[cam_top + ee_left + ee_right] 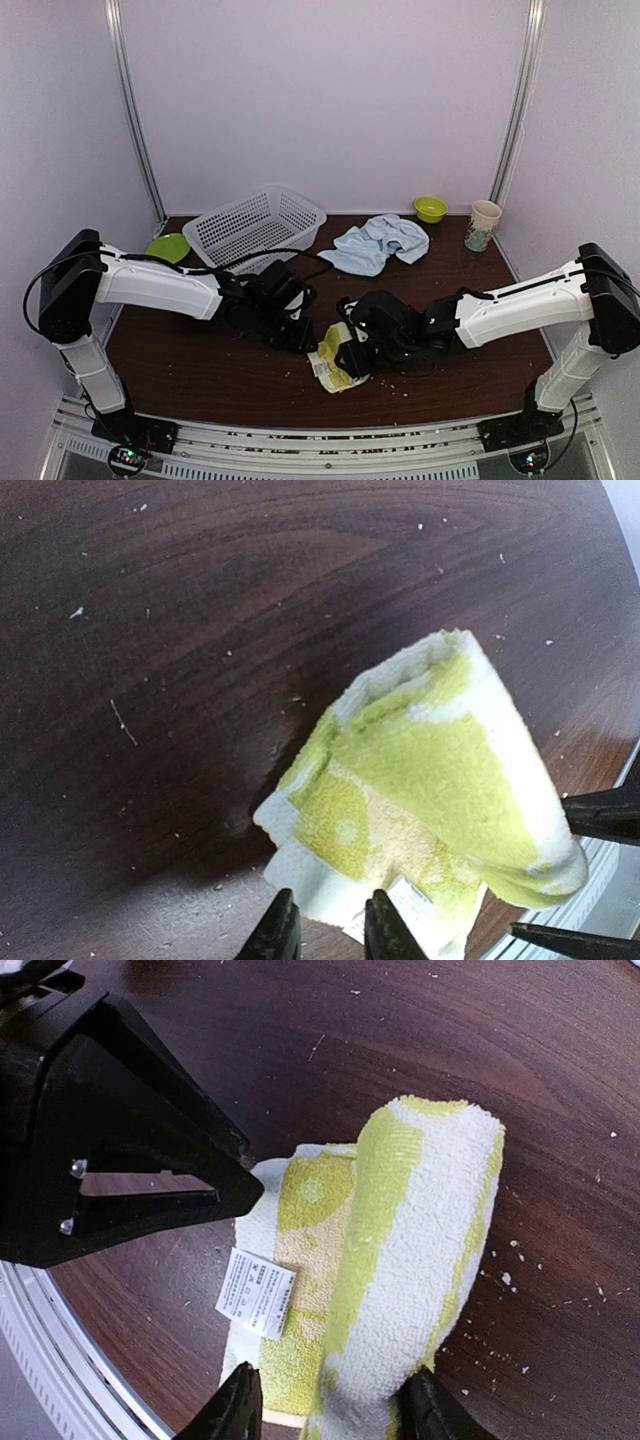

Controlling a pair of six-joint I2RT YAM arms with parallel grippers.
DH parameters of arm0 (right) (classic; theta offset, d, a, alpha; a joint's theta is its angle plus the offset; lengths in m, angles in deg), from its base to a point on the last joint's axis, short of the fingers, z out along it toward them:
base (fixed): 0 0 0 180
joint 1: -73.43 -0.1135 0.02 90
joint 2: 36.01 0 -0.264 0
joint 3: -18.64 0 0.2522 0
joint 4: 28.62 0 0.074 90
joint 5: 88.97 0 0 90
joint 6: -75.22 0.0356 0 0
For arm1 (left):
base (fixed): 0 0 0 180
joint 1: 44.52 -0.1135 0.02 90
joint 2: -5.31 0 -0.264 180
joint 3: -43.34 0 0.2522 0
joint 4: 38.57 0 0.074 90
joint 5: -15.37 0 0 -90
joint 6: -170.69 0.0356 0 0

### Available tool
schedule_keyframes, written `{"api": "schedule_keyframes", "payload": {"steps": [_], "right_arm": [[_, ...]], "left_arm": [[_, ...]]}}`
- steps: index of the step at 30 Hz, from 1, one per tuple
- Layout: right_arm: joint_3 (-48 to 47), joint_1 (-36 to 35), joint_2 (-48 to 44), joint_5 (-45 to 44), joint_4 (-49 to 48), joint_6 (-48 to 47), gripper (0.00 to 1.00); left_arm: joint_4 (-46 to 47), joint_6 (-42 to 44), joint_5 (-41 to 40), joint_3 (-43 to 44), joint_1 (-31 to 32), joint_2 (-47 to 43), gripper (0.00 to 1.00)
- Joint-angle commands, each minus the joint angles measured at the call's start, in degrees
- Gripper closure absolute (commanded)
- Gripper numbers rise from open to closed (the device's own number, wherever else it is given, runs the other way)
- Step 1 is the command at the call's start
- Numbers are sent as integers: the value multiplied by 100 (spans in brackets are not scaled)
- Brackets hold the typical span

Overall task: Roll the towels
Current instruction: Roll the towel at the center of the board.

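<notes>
The lemon towel (400, 1260) lay part-rolled at the counter's near edge, midway along. The right hand (335, 1405) straddled the roll with its fingers. The left hand (330, 930), fingers close together at the cloth's corner: gripping or not, couldn't tell. The blue towel (378, 243) lay crumpled toward the far edge.

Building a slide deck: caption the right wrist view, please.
Right gripper straddles a partly rolled lemon-print towel on the dark wooden table.
</notes>
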State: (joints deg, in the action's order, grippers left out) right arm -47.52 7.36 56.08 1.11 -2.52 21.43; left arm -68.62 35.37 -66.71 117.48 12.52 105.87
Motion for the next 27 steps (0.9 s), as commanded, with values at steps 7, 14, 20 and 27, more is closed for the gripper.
{"api": "schedule_keyframes", "payload": {"steps": [7,14,20,27], "right_arm": [[-97,-36,27,345,-147,-165,53],[-201,-56,127,461,-178,-201,57],[-306,-88,317,582,-154,-206,60],[-260,-101,528,821,-327,-107,61]], "left_arm": [[254,-21,144,89,-17,224,80],[292,-48,179,79,-10,345,89],[346,-79,195,61,9,394,96],[333,-92,142,2,9,295,98]]}}
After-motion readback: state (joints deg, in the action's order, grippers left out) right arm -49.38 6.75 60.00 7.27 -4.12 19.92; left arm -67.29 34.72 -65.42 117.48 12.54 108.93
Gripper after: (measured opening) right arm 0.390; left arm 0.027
